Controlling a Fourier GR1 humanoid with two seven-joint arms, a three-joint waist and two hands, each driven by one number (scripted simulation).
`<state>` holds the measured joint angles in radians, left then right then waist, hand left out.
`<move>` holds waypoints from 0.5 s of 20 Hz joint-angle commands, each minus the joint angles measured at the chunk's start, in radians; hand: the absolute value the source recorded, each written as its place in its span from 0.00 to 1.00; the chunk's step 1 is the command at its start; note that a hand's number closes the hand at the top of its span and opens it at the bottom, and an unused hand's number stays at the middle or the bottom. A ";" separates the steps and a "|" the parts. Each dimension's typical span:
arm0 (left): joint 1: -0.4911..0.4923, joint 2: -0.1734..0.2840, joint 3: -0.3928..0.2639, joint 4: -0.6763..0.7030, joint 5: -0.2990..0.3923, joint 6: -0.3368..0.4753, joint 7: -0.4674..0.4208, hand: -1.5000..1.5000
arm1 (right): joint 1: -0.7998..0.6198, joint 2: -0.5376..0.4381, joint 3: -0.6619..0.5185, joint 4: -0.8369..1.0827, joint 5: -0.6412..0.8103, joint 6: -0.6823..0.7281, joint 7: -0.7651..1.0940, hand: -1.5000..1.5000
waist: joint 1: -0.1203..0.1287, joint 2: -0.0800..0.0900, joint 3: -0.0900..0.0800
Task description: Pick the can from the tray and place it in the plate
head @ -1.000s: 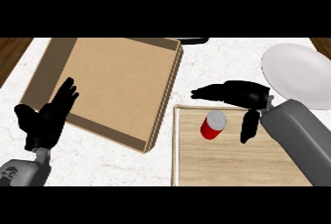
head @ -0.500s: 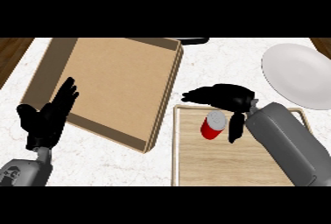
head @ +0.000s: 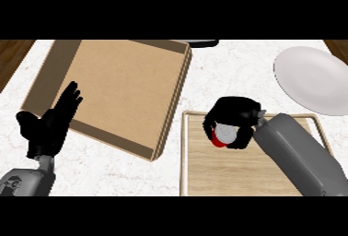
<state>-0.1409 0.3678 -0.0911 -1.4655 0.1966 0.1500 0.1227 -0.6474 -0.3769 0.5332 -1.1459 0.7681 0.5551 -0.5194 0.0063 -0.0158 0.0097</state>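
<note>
On the tray the right hand curls around the red can near the tray's far edge, the left hand rests open well left, and the plate lies beyond the tray's far right corner.

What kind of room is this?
Probably a kitchen: a white marbled counter carries a white plate and a wooden tray, and the right hand is curled round a red can.
</note>
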 commanded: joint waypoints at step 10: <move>-0.006 -0.023 0.018 -0.004 -0.016 0.000 0.056 0.50 | 0.015 0.128 -0.321 0.185 -0.035 -0.162 0.378 1.00 | -0.003 0.029 -0.010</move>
<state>-0.1425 0.3552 -0.0735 -1.4871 0.1735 0.1489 0.1667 -0.6205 -0.2930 0.3646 -1.0741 0.7499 0.4779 -0.3568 0.0061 -0.0099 0.0063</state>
